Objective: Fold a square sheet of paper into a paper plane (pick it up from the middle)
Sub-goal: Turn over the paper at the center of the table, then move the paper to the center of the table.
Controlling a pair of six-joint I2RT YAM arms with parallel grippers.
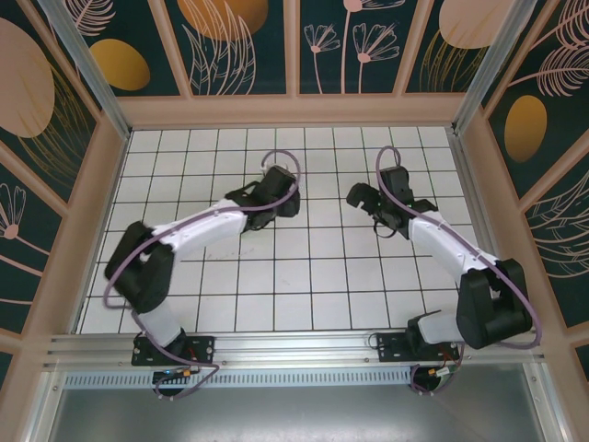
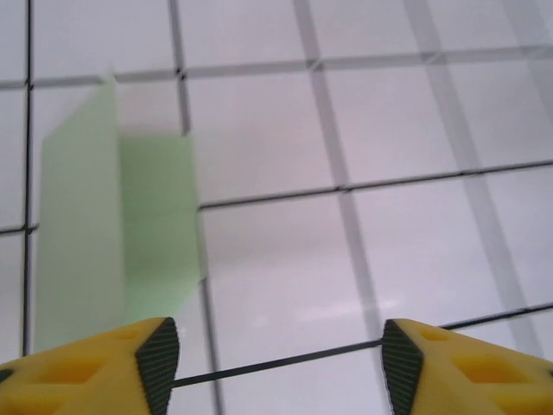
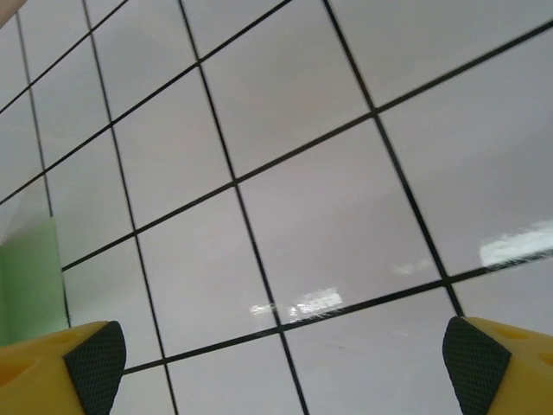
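Parted, with bare tile between them: the yellow fingers (image 2: 86, 372) of the left gripper (image 2: 281, 363), black pads (image 2: 158, 359) facing each other across an open gap, clamped on nothing.

Just above the left-hand finger, at the left of that wrist view and outside the gap: folded green paper (image 2: 112, 233), pale mint and blurred. Creased top to bottom into a taller, lighter panel and a shorter, darker one. Lower edge meeting the finger's top in the picture; touching or apart, impossible to tell.

Spread wider, out to the bottom corners of the right wrist view: the fingers (image 3: 52, 363) of the right gripper (image 3: 285, 363), dark pads (image 3: 477, 359) turned inward, gripping nothing. At that view's left edge, above the left-hand finger: a soft-focus sliver of the folded green paper (image 3: 26, 277), clear of the pads.

Beneath both: glossy white tabletop (image 3: 302, 216), ruled in a black grid and streaked with glare.

From overhead: left arm (image 1: 198, 226) and right arm (image 1: 442, 244), white links and black joints, bent inward from bases at the near edge, wrists near each other over the middle of the grid.

Around the table: pale wooden frame (image 1: 294, 110) and dark teal panels (image 1: 198, 74) painted with flowers and leaves.
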